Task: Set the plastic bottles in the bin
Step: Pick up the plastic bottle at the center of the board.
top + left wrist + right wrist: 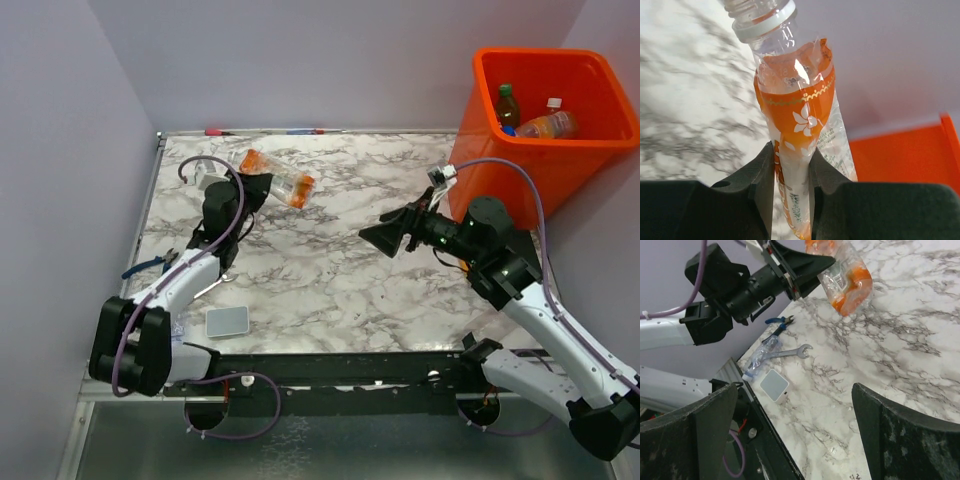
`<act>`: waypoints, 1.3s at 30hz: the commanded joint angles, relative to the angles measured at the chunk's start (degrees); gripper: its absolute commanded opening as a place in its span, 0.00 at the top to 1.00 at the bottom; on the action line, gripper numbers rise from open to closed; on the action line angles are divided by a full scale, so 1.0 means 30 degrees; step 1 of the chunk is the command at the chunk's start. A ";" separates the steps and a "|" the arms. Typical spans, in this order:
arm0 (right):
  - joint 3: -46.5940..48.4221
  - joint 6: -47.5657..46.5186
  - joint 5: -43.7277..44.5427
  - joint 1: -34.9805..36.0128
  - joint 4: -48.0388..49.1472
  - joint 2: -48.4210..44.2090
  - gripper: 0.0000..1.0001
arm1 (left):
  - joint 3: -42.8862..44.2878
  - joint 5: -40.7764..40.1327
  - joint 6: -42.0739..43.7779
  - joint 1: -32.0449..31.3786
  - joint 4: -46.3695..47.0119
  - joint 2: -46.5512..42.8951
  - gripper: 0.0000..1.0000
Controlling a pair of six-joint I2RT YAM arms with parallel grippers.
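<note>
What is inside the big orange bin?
In the bin I can see a dark bottle and an orange bottle beside it. The near wall hides whatever is lower down.

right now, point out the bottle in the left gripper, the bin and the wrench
bottle (800, 125), left wrist view, orange label
bin (575, 170), top external view, front wall
wrench (790, 353), right wrist view, shaft

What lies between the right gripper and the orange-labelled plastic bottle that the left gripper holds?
Only bare marble tabletop separates the right gripper from the crushed clear plastic bottle with the orange label; the top and right wrist views show it.
</note>
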 commanded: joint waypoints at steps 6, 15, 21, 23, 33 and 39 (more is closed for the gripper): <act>0.2988 -0.2648 -0.6633 0.0316 -0.2289 0.2006 0.00 | -0.1163 1.8245 0.9253 -0.0495 0.2359 -0.5868 1.00; 0.4226 -0.2645 -0.2719 0.3637 -0.2279 0.4182 0.00 | -0.1920 1.8262 1.0140 -0.1555 0.2360 -0.8770 1.00; 0.3647 -0.1523 0.0604 0.5002 -0.0408 0.5596 0.05 | -0.1440 1.8232 0.9964 -0.2524 0.2360 -0.8957 1.00; 0.3179 -0.0956 0.0357 0.5054 0.0921 0.5769 0.11 | -0.1487 1.8057 0.9993 -0.2829 0.2360 -0.9236 1.00; 0.2184 -0.0212 0.0549 0.5325 0.2694 0.5957 0.90 | -0.2531 1.5582 0.9457 -0.4031 0.2360 -1.0325 0.70; 0.2802 -0.1771 0.4456 0.5325 -0.1235 0.3146 1.00 | -0.3675 0.9816 0.9070 -0.4064 0.0992 -1.3212 0.01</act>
